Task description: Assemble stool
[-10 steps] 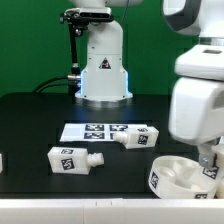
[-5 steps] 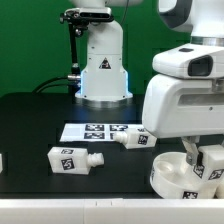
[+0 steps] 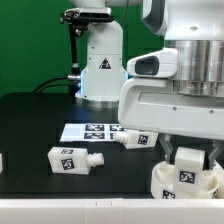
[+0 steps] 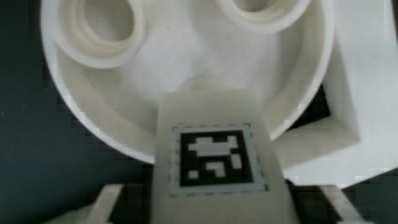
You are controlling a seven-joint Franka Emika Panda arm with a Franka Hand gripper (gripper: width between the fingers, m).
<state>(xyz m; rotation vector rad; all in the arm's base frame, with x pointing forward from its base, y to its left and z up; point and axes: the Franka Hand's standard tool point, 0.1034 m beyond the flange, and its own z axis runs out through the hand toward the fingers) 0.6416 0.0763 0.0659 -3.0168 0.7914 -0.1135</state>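
Note:
The round white seat (image 3: 163, 181) lies underside up at the front of the exterior view's right, and its holed underside fills the wrist view (image 4: 187, 75). My gripper (image 3: 189, 172) is shut on a square white leg (image 3: 187, 176) with a tag and holds it standing in the seat's hole. In the wrist view this leg (image 4: 217, 150) stands between my fingers (image 4: 111, 205), and its far end is in the seat's hole. Two more legs lie on the table: one (image 3: 71, 160) at the front left, one (image 3: 135, 138) near the marker board.
The marker board (image 3: 93, 131) lies in the middle of the black table. The big white robot base (image 3: 103, 66) stands behind it. A small white part (image 3: 2, 160) shows at the exterior view's left edge. My arm hides the table's right side.
My arm has swung toward the exterior view's left with the leg in it and now hangs over the seat, covering more of it.

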